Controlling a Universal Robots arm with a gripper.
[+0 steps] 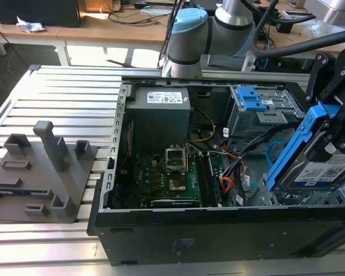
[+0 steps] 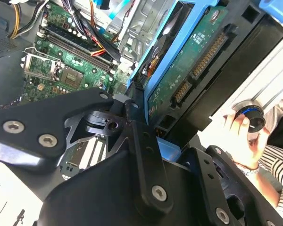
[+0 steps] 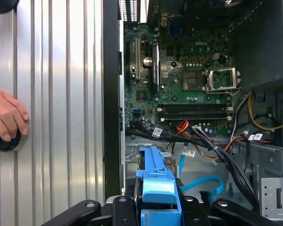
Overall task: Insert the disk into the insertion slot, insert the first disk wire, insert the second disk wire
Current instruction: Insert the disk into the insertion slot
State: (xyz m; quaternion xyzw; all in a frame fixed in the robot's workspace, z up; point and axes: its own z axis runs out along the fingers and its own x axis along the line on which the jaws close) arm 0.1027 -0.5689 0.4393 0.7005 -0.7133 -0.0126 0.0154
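My gripper (image 1: 332,123) is shut on the disk (image 1: 326,172), a silver drive with a white-and-blue label in a bright blue caddy. It hangs tilted above the open computer case at the exterior view's right. Just below it lies the insertion slot (image 1: 311,199), a grey perforated cage, partly hidden by the disk. In the second wrist view the disk's green underside (image 2: 188,70) sits against the black fingers (image 2: 132,136). The first wrist view has the caddy's blue edge (image 3: 155,181) between the finger links. The second disk wire (image 1: 270,154) (image 3: 203,184), light blue, loops inside the case beside the disk.
A taller grey bay with blue tabs (image 1: 254,106) stands behind the slot. Thick black cables (image 3: 226,157) cross above the motherboard (image 1: 178,178). A hand (image 3: 7,117) rests on a black knob on the ribbed table outside the case. A grey fixture (image 1: 46,172) sits at the exterior view's left.
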